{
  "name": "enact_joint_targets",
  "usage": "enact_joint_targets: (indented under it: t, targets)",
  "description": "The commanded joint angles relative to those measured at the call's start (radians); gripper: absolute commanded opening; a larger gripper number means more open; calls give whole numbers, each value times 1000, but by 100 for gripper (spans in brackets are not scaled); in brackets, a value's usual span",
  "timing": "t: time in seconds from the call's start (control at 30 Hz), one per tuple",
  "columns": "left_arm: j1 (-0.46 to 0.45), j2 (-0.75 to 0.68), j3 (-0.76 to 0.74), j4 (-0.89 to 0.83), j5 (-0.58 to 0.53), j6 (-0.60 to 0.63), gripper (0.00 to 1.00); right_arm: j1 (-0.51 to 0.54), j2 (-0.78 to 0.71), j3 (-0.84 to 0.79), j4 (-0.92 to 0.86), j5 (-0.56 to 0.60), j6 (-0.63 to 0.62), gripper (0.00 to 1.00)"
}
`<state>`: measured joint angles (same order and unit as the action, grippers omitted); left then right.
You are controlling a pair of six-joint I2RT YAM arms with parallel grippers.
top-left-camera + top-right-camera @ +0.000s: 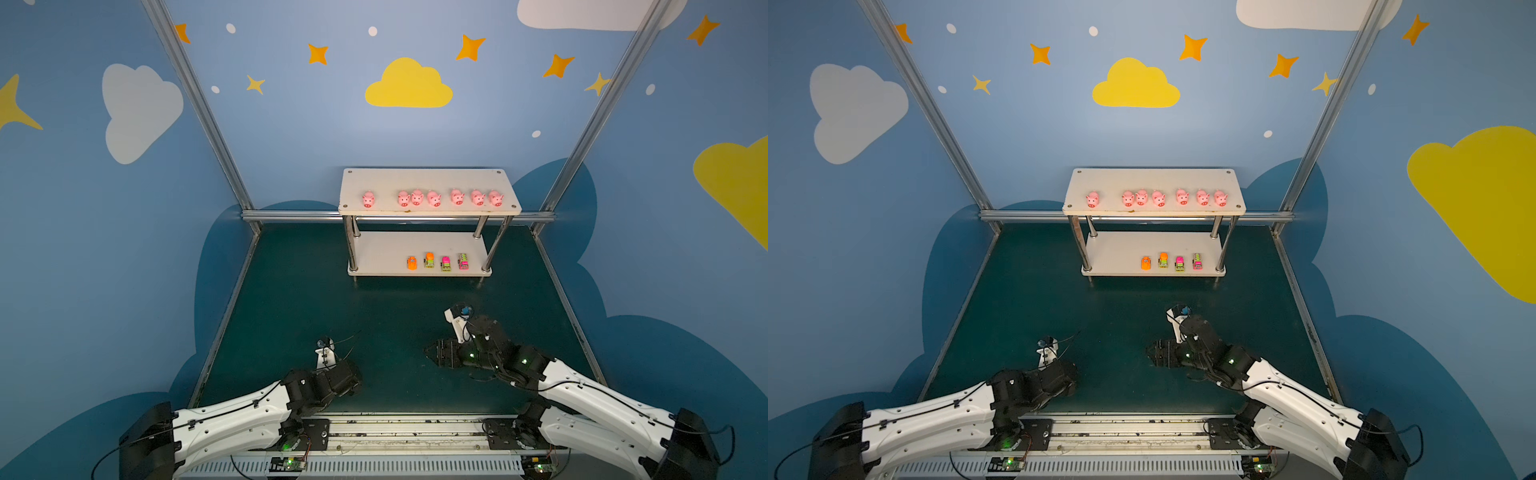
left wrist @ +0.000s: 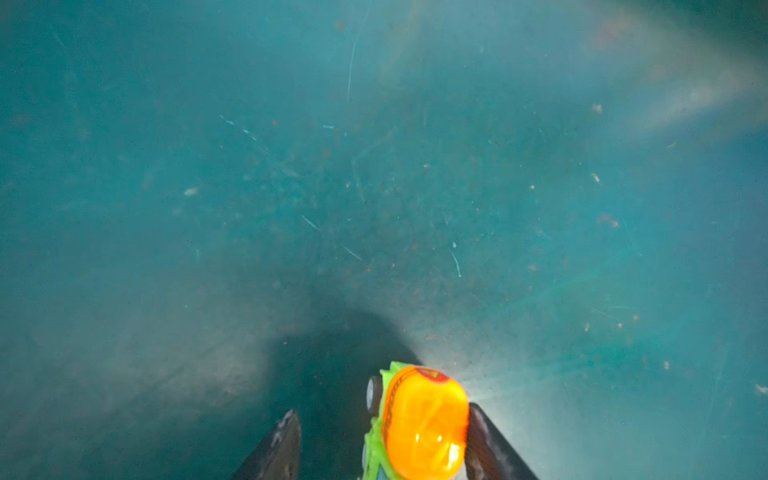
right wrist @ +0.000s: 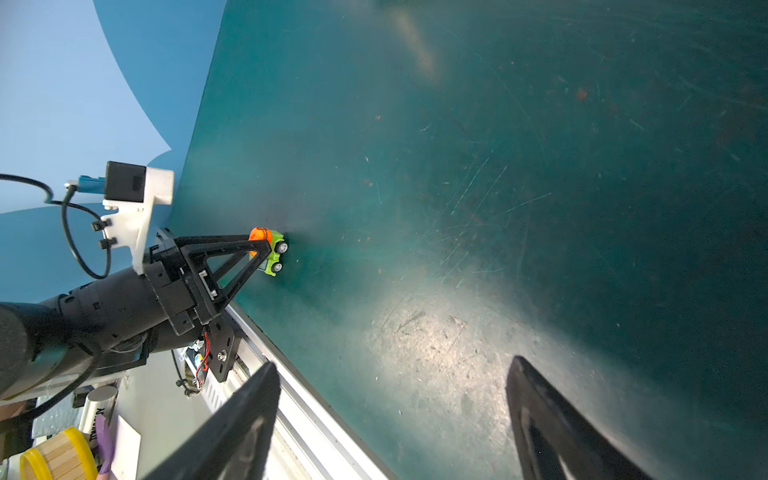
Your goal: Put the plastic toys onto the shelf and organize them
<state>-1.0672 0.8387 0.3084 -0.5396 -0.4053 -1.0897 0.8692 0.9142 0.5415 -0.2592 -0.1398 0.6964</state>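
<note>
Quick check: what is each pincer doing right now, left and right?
Left pincer: open around the orange-and-green toy truck, touching it on one side, a gap on the other.
Right pincer: open, holding nothing.

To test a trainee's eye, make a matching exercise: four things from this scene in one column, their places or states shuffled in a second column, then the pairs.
Column one
1. pink pigs
2. four small vehicles
3. orange-and-green truck
4. right gripper

Column two
A. between the fingers of the left gripper
B. in a row on the top board of the shelf
C. open, nothing between its fingers
D. lined up on the lower board

Pairs: 1-B, 2-D, 3-A, 4-C
</note>
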Motion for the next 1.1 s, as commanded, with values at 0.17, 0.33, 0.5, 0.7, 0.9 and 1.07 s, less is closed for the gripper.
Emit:
enact_joint_targets:
  t: [0.17, 0.33, 0.5, 0.7, 0.9, 1.07]
  targets:
    - [-2, 83, 6, 49, -3, 4, 52, 8, -29, 10, -26, 26, 7, 84]
    - [-1, 112, 18, 55, -11, 10, 43, 8, -46, 4, -35, 35, 7, 84]
    - [-1, 140, 20, 68, -5, 5, 39, 8, -47, -3, -35, 39, 6, 84]
    - [-1, 155, 33, 68, -3, 5, 33, 8, -50, -11, -32, 42, 9, 84]
    - [-1, 152, 71, 24, -17, 13, 30, 8, -65, -22, -34, 48, 9, 84]
    - [-1, 157, 104, -2, -36, 21, 30, 8, -74, -28, -32, 49, 7, 84]
